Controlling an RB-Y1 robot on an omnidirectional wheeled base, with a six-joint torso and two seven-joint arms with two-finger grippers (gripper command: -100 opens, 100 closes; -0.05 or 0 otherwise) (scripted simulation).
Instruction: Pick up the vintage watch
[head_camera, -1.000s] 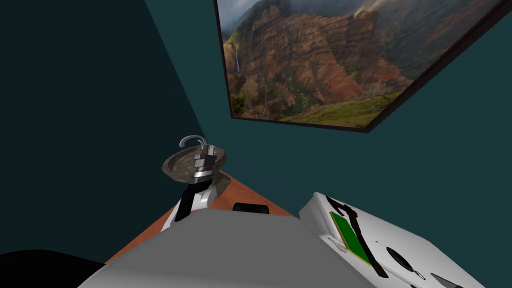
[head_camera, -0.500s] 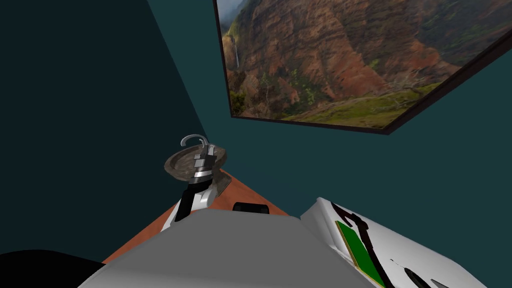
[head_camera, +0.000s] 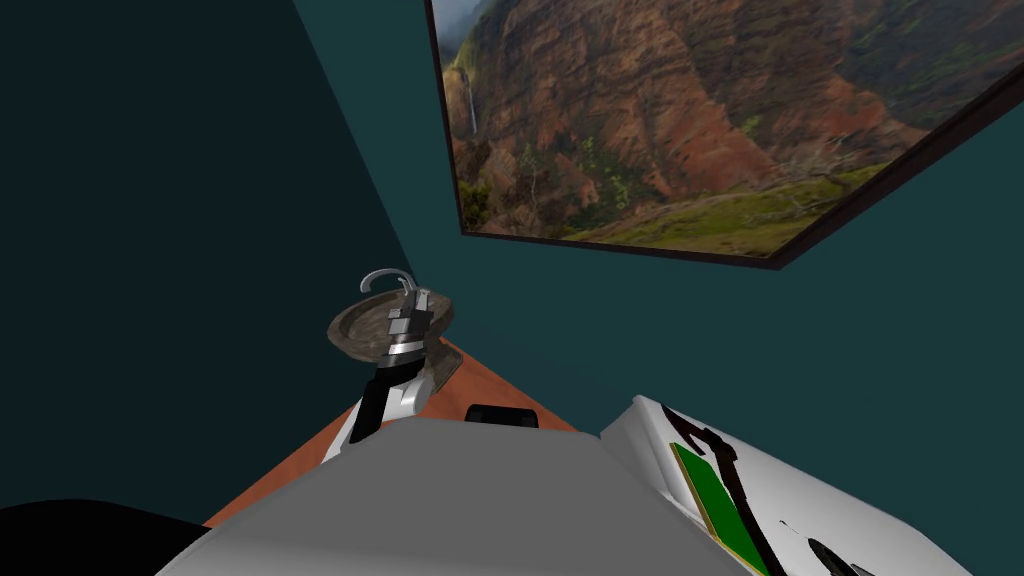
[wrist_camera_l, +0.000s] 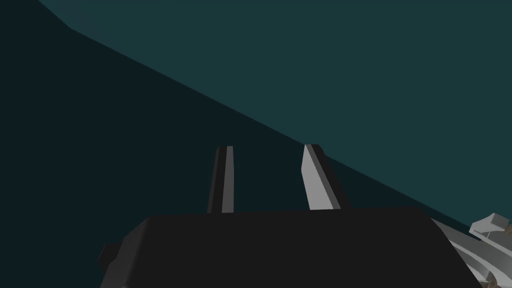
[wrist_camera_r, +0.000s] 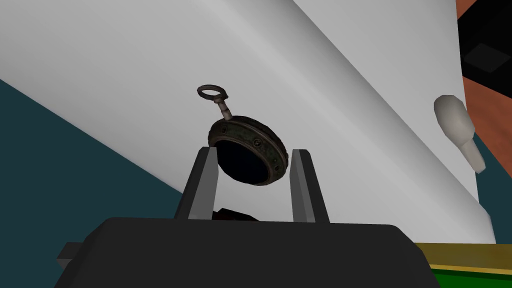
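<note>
Pocket watch (wrist_camera_r: 250, 155), round with a dark face, a tarnished riveted rim and a ring on a short stem, lies at the tips of the two open fingers of the right gripper (wrist_camera_r: 253, 151), not yet gripped. It is tilted, with the ring end pointing away from the gripper. The right wrist view shows this, with a broad white surface behind the watch. In the head view the left arm reaches forward toward the corner of the teal walls (head_camera: 600, 330). Its hand is over a dark round dish (head_camera: 345, 335) at the far corner of an orange-brown table (head_camera: 480, 385), with a curved grey hook (head_camera: 383, 277) just beyond. The fingers of the left gripper (wrist_camera_l: 268, 147) stand apart with nothing between them. A small black block (head_camera: 500, 415) rests on the table. A framed canyon painting (head_camera: 680, 130) hangs above.
</note>
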